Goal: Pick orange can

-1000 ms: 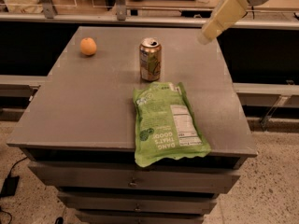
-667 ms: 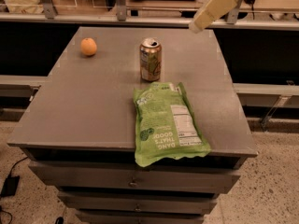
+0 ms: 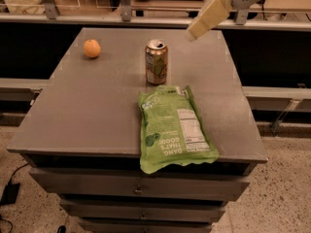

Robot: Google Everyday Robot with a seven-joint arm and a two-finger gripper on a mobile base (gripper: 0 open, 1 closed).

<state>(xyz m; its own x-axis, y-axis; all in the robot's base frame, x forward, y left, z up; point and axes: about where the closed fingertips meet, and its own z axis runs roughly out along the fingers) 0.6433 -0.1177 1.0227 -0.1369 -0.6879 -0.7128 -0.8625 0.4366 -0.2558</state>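
The orange can (image 3: 156, 62) stands upright near the middle back of the grey table (image 3: 97, 110). It has an orange-bronze body, a green and white label patch and a silver top. My gripper (image 3: 194, 31) comes in from the top right and hangs above the table's back right part, to the right of the can and higher than it, not touching it. Its cream-coloured fingers (image 3: 209, 17) point down and left.
A round orange fruit (image 3: 92, 48) lies at the back left of the table. A flat green snack bag (image 3: 174, 127) lies in front of the can, reaching over the front edge. Drawers sit below the table top. A rail and shelving run behind.
My gripper has moved left and down, closer to the can. The can, the fruit and the bag have not moved.
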